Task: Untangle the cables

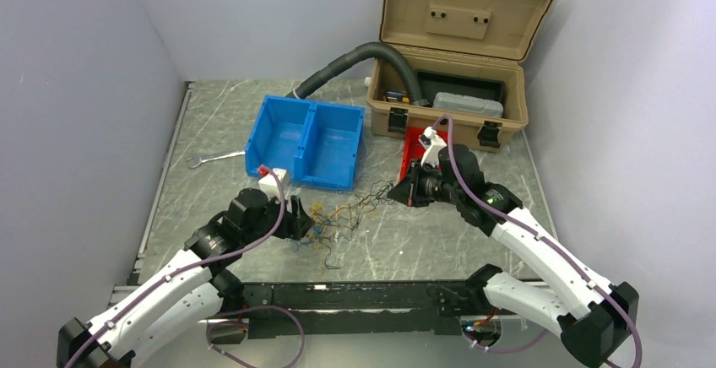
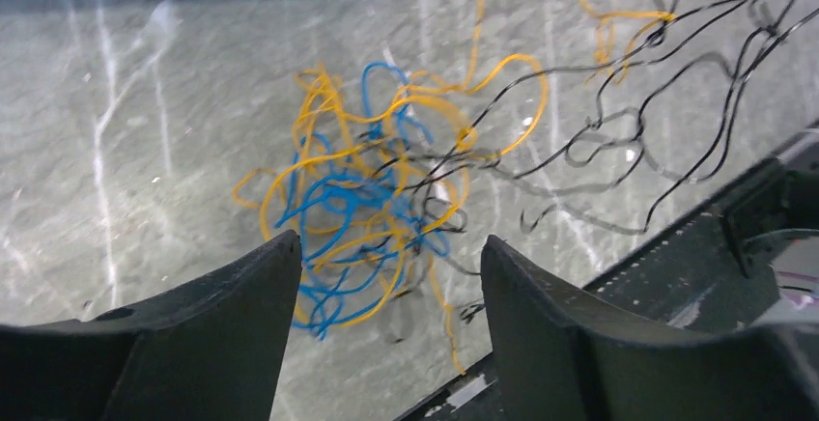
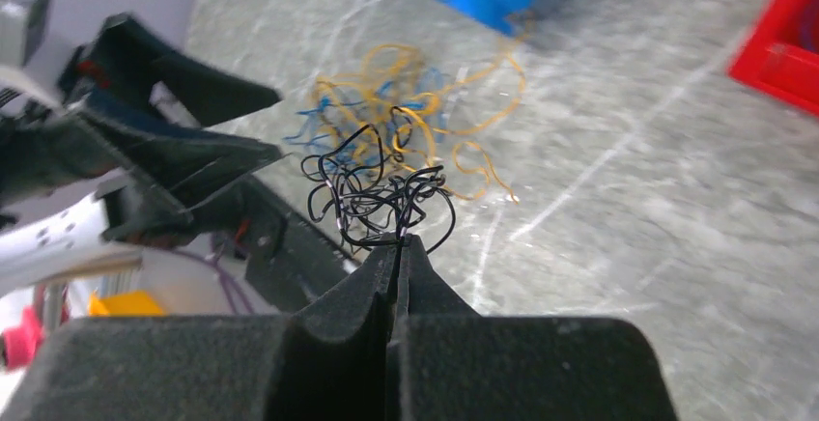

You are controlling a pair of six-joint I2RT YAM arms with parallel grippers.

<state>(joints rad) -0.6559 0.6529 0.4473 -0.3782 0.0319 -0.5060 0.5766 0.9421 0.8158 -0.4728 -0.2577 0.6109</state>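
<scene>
The cables lie as a loose tangle on the grey table between my two grippers. In the left wrist view the yellow and blue cables are knotted together on the table, and black cables stretch away from them to the upper right. My left gripper hovers open just over the near side of the yellow-blue knot, holding nothing. My right gripper is shut on a bunch of black cables, lifted off the table. The yellow and blue cables lie beyond it.
A blue two-compartment bin stands just behind the tangle. A red tray and an open tan toolbox with a grey corrugated hose are at the back right. A wrench lies left. A black rail runs along the front edge.
</scene>
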